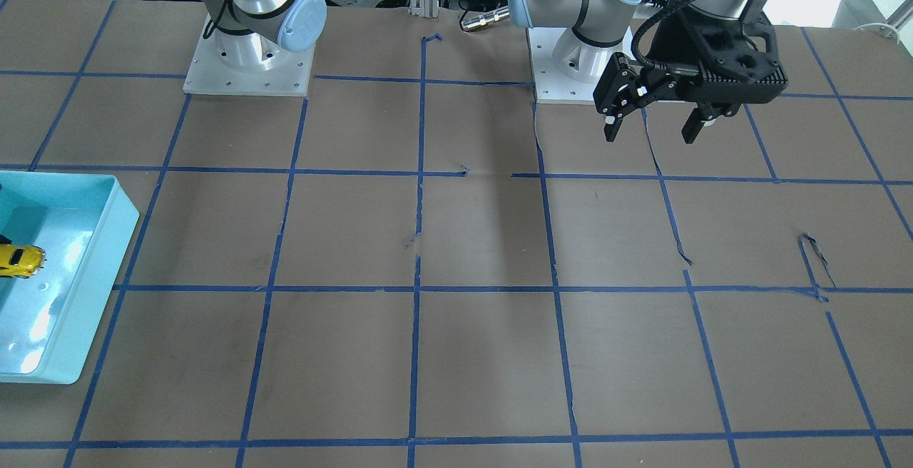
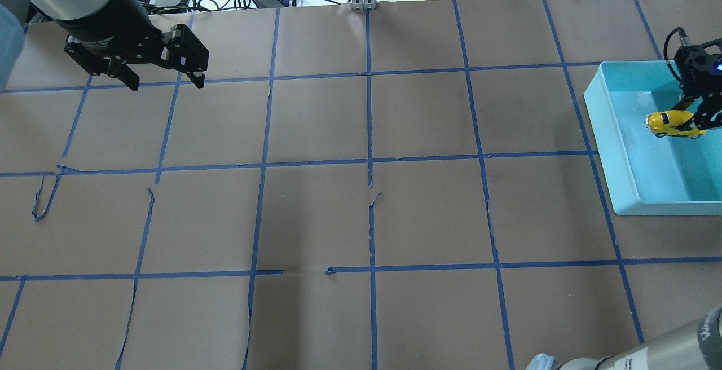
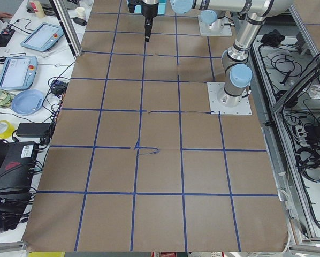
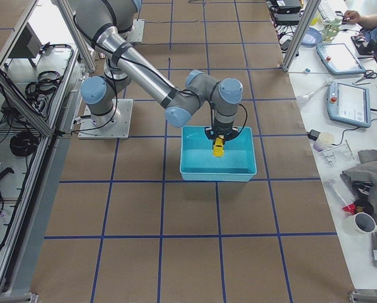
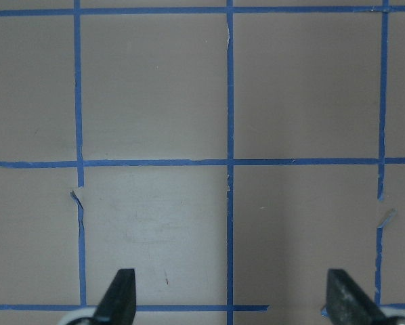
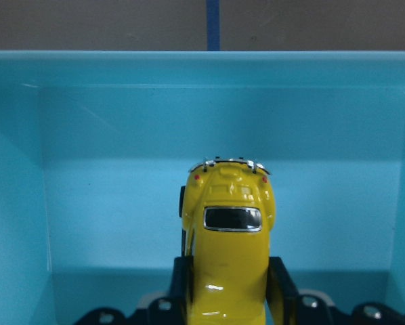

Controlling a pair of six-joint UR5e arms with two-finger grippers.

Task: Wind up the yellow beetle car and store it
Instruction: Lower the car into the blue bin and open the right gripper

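The yellow beetle car (image 6: 229,237) sits clamped between the two black fingers of my right gripper (image 6: 229,292), above a light blue bin (image 6: 121,135). In the overhead view the car (image 2: 671,123) and the right gripper (image 2: 692,122) are over the bin (image 2: 599,111) at the table's right edge. The car (image 1: 18,260) also shows in the front-facing view over the bin (image 1: 123,225). It does not touch the floor. My left gripper (image 2: 166,84) is open and empty above the bare table, far from the bin; it also shows in its wrist view (image 5: 231,292).
The table is brown paper with a blue tape grid (image 2: 369,158). The arm bases (image 1: 250,61) stand at the robot's edge. Cables, tablets and cups (image 4: 349,104) lie beyond the table's far side. The bin holds nothing.
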